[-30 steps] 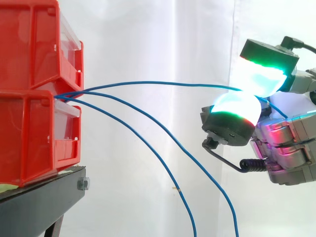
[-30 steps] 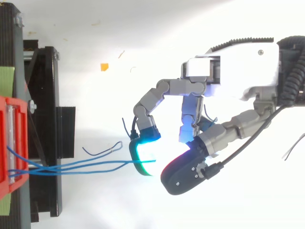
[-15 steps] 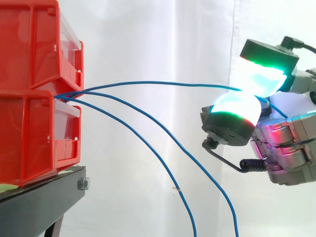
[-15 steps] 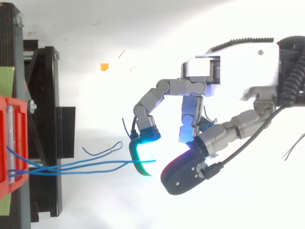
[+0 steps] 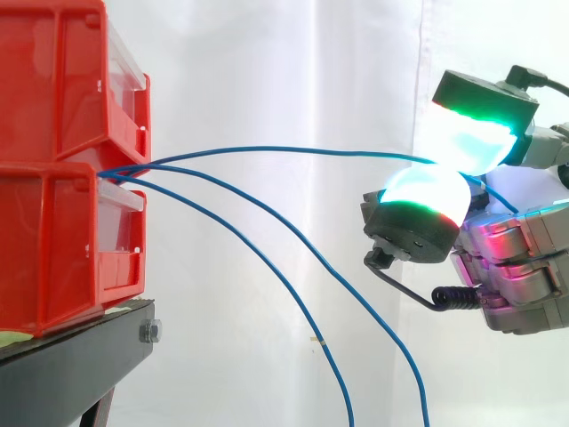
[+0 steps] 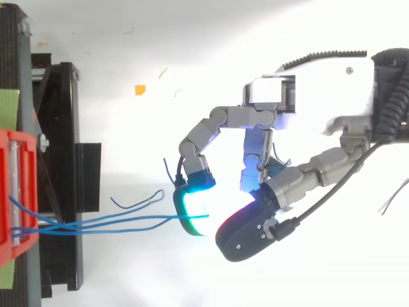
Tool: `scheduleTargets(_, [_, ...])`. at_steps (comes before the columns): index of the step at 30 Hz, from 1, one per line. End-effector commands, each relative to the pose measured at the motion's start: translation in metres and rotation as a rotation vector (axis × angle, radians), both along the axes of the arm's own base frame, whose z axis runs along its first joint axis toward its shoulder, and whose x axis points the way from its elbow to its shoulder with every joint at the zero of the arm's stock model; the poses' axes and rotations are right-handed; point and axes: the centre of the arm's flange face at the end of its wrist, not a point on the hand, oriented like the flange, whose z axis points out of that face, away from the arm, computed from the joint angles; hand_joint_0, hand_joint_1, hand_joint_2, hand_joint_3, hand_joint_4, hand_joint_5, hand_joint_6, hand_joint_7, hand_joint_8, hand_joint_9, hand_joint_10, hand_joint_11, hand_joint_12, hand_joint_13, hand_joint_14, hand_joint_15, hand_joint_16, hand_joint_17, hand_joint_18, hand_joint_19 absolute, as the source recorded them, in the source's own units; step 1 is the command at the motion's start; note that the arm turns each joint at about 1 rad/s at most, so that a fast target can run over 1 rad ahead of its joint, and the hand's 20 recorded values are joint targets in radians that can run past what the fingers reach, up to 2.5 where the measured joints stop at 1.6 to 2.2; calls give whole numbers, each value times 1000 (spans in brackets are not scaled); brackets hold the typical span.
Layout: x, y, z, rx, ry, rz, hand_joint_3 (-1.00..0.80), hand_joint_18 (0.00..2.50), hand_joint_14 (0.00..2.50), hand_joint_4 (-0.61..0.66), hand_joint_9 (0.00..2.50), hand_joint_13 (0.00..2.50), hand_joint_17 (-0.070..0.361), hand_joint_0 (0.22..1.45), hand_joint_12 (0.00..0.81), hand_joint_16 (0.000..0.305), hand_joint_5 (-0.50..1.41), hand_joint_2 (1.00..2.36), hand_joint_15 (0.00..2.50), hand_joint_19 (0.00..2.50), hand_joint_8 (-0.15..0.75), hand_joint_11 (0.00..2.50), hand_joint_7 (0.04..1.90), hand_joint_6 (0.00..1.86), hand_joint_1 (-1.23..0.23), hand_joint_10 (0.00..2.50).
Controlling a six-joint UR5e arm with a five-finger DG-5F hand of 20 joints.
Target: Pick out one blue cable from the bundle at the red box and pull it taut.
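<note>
Hand (image 6: 319,102) closed in a pinch on the uppermost blue cable (image 5: 293,149), gripped between two glowing pads (image 5: 425,191). Runs from that pinch leftward in a shallow arc to the top edge of the lower red box (image 5: 53,249), well apart from the hand; not yet taut. Judged light, thin, limp and likely slippery between the pads; best held firmly at the present pinch point, clear of the bundle. Two further blue cables (image 5: 267,211) drooping below the hand, untouched.
</note>
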Motion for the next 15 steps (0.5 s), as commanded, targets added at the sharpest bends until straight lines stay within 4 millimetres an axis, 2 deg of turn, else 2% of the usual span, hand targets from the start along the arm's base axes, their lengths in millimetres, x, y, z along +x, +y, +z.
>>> scheduleTargets(1, [0,0,0,0,0,1,-38,1315,13,-165,1446,1466,103,585,295,46,-53,1014,1441,1234,277,1059,1117,844,-778,25])
scheduleTargets(15, [0,0,0,0,0,-1,-42,1303,13,-165,1442,1462,103,586,288,46,-53,1014,1436,1229,276,1044,1118,844,-779,25])
